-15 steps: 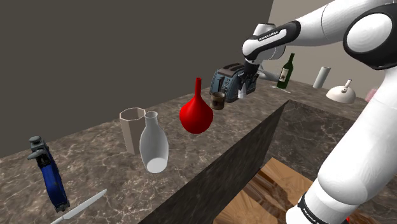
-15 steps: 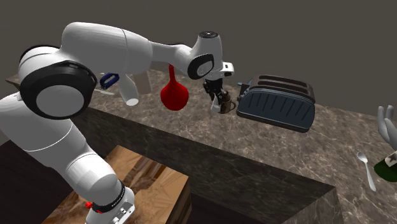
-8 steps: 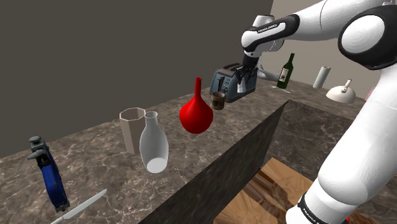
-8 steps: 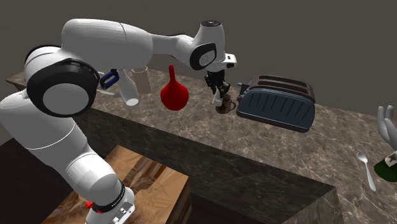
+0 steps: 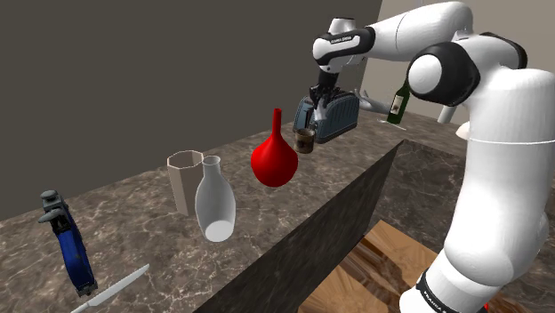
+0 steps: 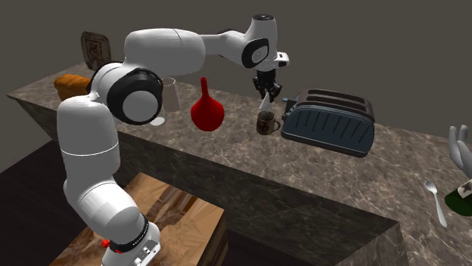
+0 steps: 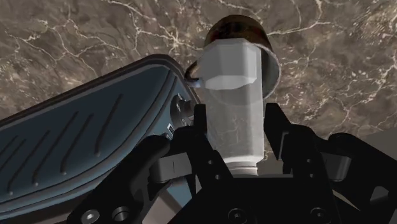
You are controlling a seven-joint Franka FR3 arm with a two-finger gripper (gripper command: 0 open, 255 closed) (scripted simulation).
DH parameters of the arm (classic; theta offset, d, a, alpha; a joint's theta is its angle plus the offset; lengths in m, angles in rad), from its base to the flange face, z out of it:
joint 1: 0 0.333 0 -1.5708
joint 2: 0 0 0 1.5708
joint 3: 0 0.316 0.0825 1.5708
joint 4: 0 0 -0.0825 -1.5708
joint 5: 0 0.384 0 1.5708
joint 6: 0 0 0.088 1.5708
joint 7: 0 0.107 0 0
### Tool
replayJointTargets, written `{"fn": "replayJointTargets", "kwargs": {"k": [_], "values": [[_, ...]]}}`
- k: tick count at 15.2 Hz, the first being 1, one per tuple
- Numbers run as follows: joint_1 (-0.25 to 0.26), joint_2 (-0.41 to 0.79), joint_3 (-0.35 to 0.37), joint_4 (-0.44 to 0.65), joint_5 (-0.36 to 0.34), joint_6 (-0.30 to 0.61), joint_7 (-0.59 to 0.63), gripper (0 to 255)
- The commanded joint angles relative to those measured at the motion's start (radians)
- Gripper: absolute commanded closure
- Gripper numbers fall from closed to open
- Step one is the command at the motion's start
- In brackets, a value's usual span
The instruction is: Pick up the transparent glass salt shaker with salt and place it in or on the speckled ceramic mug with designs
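Note:
My gripper (image 7: 234,143) is shut on the salt shaker (image 7: 234,95), a pale translucent jar with a faceted, salt-filled base that points away from the hand. Just beyond the base lies the brown mug (image 7: 236,27), its dark rim partly hidden by the shaker. In the second exterior view the gripper (image 6: 266,91) hangs a short way above the mug (image 6: 266,124), and the shaker (image 6: 265,97) is clear of the rim. From the shoulder view the gripper (image 5: 317,100) is above and slightly right of the mug (image 5: 305,140).
A dark blue-grey toaster (image 6: 330,122) stands right beside the mug. On the marble counter (image 5: 142,213) stand a red vase (image 5: 274,160), a white vase (image 5: 214,204) and a beige cup (image 5: 182,176). A green bottle (image 5: 401,100) is farther back; a spoon (image 6: 435,198) lies at the counter's far end.
The gripper has risen with the shaker and moved from beside the toaster toward the shoulder view's left, ending over the mug. The arm's elbow has swung sideways.

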Motion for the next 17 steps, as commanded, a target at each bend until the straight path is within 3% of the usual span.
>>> {"fn": "replayJointTargets", "kwargs": {"k": [1,3,17], "values": [[-0.007,0.087,0.007,0.139,0.016,-0.053,0.011,255],[-0.021,0.19,0.016,0.304,0.032,-0.116,0.021,255],[-0.007,0.186,0.02,0.109,0.035,0.074,0.015,255]]}}
